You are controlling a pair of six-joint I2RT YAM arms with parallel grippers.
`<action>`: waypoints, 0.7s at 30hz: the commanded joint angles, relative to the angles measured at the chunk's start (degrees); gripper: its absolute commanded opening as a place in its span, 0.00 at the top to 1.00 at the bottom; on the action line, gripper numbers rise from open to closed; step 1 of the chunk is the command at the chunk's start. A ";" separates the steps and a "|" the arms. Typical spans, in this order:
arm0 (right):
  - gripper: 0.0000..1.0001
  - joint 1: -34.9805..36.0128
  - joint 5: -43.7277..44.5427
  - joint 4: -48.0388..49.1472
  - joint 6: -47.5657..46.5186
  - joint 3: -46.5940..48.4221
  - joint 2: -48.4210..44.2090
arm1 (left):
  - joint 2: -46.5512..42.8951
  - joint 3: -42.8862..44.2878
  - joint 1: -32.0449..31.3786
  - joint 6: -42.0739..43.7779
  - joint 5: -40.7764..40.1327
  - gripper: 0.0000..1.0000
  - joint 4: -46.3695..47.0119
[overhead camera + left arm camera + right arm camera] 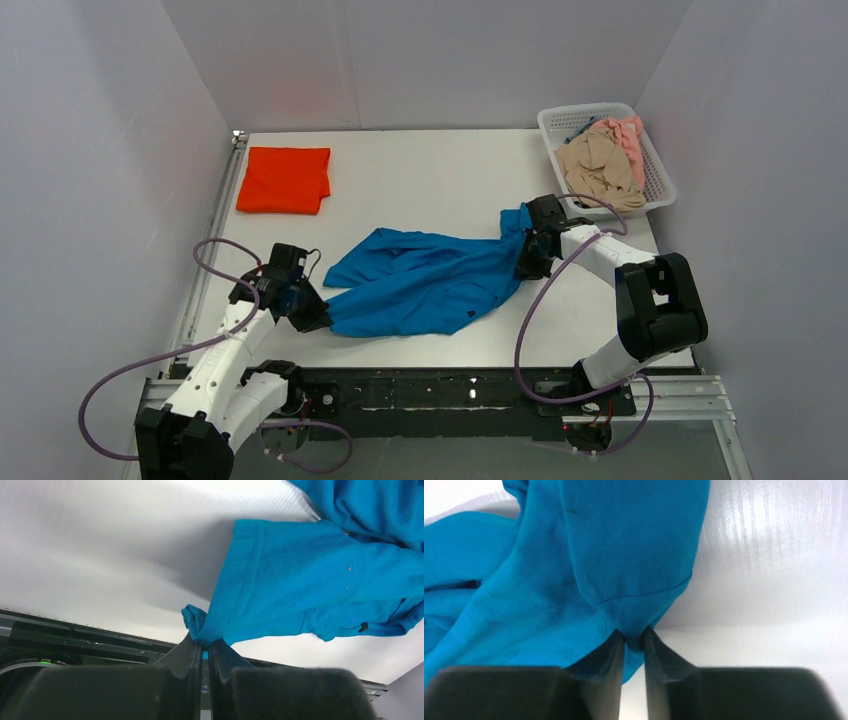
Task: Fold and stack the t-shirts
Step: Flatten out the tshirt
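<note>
Blue t-shirt (425,280): lies crumpled and unfolded across the near middle of the white table (430,170), stretched left to right between the two arms.
Small dark tab on its near hem (363,627): too small to read.

Left gripper (205,647): clenched on a bunched corner of the blue hem at the shirt's near-left end. The cloth is pinched between the black fingers and pulled slightly up off the table.

Right gripper (634,637): clamped on a fold of the same shirt at its far-right end, with fabric fanning out from between the fingers.

Orange-red t-shirt (284,180): folded into a flat rectangle at the far-left of the table, well apart from the blue one.

White mesh basket (585,108): far-right corner, just beyond the right gripper.
It holds a beige shirt (595,170), loosely heaped, and a pink shirt (630,135) at its far-right side.
</note>
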 commanded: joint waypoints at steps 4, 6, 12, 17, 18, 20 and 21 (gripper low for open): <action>0.99 0.21 -0.28 1.36 -0.17 -0.88 -2.33 | -1.39 0.77 -0.34 0.41 1.43 1.00 -7.70; 0.99 0.23 -0.17 -1.11 -1.22 0.38 -6.33 | -2.85 3.25 -0.25 0.93 0.96 1.00 -8.76; 0.99 0.22 -4.16 -11.16 -5.17 12.10 -21.29 | -7.15 16.59 -0.21 3.89 -0.65 1.00 -9.92; 0.99 0.23 -8.98 -15.02 -6.63 25.90 -30.14 | -7.18 32.46 -0.22 6.39 -2.44 1.00 -9.56; 0.99 0.23 -9.21 -16.07 -6.78 29.38 -30.86 | -7.00 35.35 -0.20 7.02 -2.95 1.00 -9.57; 0.99 0.22 -9.73 -17.87 -7.29 35.86 -31.84 | -6.85 41.33 -0.23 8.94 -5.61 1.00 -9.48; 0.99 0.23 -10.20 -18.49 -7.36 39.27 -32.07 | -6.77 44.19 -0.24 9.86 -6.69 1.00 -9.37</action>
